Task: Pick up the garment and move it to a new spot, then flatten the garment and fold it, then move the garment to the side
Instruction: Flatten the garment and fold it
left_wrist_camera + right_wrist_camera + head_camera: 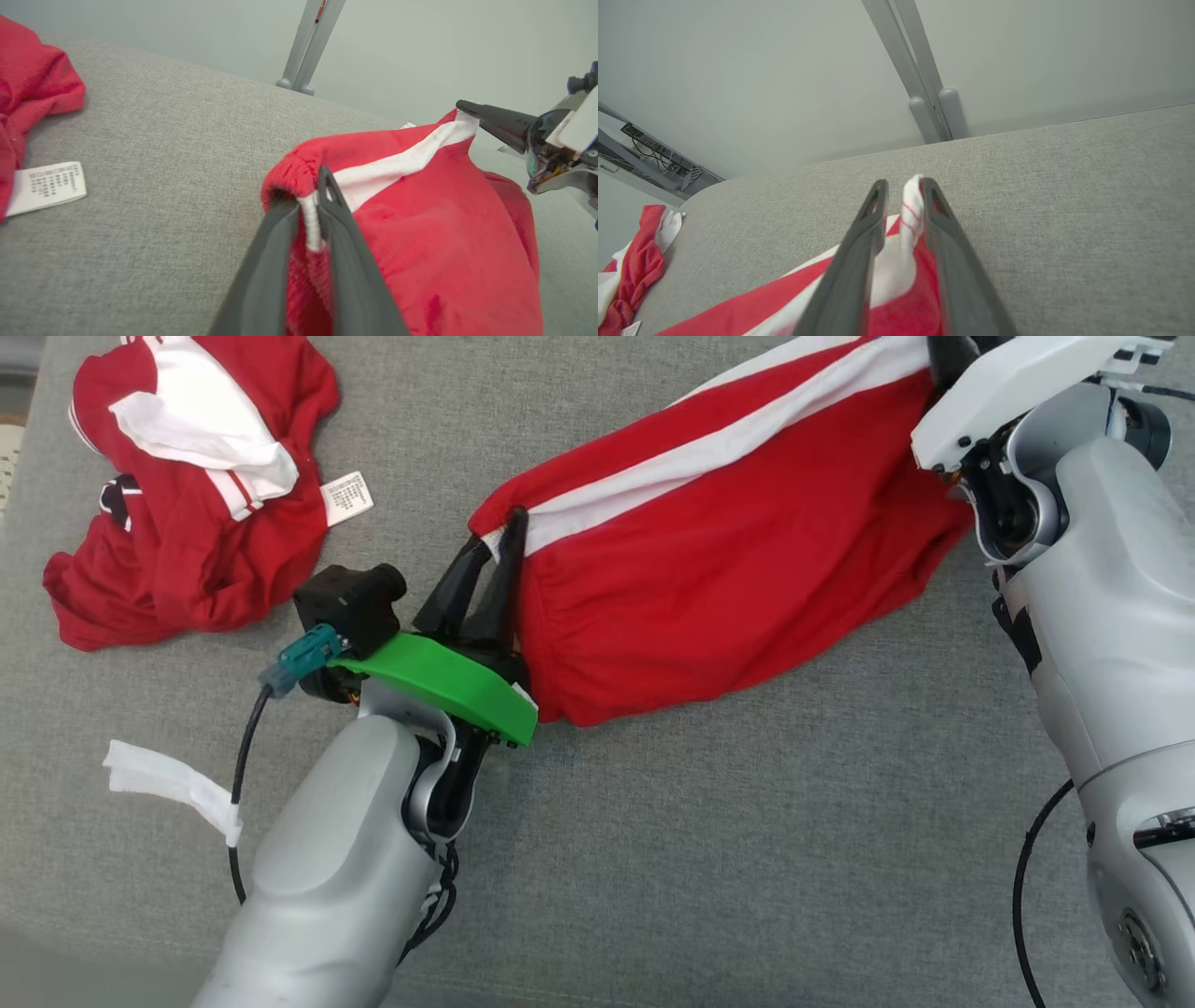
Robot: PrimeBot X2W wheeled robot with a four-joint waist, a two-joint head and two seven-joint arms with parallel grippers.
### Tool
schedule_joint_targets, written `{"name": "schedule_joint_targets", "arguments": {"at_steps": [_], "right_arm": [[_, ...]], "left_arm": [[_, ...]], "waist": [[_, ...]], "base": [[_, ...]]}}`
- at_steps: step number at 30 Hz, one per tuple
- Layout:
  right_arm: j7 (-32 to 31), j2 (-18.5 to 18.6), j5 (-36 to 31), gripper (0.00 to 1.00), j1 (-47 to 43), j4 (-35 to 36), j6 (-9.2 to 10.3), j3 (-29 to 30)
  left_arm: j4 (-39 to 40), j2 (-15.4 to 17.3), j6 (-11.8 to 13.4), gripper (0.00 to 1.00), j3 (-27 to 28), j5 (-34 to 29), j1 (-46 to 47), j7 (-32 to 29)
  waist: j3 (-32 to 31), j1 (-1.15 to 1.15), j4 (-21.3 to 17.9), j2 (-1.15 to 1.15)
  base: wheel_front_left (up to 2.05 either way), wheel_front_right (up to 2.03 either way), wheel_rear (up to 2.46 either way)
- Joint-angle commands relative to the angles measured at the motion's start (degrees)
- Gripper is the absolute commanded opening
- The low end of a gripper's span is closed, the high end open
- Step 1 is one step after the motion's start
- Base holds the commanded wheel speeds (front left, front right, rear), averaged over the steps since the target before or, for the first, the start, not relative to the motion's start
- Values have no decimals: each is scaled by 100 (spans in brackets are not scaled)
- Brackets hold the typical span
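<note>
Left pincer [303, 186] barely parted round the shorts [728, 569] waistband, can't tell if it grips; my right pincer [903, 182] gapes, hem loose. I'd say placing step; next needs smoothing flat.

Bright red garment [728, 569] with one broad white stripe, strung from the left end effector [499, 530] to the right end effector [903, 184]. Dark grey fingers [355, 261] on both. Just behind the left one a green cover [448, 681], behind the right one a white cover [1008, 383]. Heathered grey woven bench [653, 859] underneath. Off beyond the left end effector, a red-and-white heap [187, 485] plus a white label [347, 497] with dark print.
</note>
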State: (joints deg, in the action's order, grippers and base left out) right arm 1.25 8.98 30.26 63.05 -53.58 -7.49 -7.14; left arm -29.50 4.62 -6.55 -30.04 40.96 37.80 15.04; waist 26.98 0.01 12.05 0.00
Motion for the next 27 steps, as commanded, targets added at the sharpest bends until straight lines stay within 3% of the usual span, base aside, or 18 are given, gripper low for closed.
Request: {"name": "schedule_joint_targets", "arguments": {"at_steps": [1, 15, 24, 25, 26, 27], "right_arm": [[76, 95, 1, 100, -36, -58, 0, -85], [199, 885, 383, 100, -1016, -291, 0, -1210], [98, 963, 708, 98, -1272, -442, 0, -1484], [52, 969, 742, 47, -1300, -468, 0, -1522], [12, 965, 789, 9, -1328, -487, 0, -1545], [-19, 972, 844, 0, -1363, -510, 0, -1555]], "left_arm": [[63, -7, -27, 100, 41, -179, -114, 18], [1174, 83, 95, 100, 1021, -1267, -1299, 11], [1683, -59, 127, 100, 1800, -1767, -1908, 11], [1712, -77, 110, 100, 1851, -1809, -1952, 12], [1729, -90, 100, 100, 1882, -1844, -1985, 11], [1747, -105, 93, 100, 1918, -1873, -2023, 11]], "waist": [[-110, -1, -23, 0], [-612, -1, 142, 0], [-572, -1, 284, 0], [-567, -1, 292, 0], [-566, -1, 299, 0], [-569, -1, 307, 0]], "base": [[0, 0, 0], [0, 0, 0], [0, 0, 0], [0, 0, 0], [0, 0, 0], [0, 0, 0]]}}
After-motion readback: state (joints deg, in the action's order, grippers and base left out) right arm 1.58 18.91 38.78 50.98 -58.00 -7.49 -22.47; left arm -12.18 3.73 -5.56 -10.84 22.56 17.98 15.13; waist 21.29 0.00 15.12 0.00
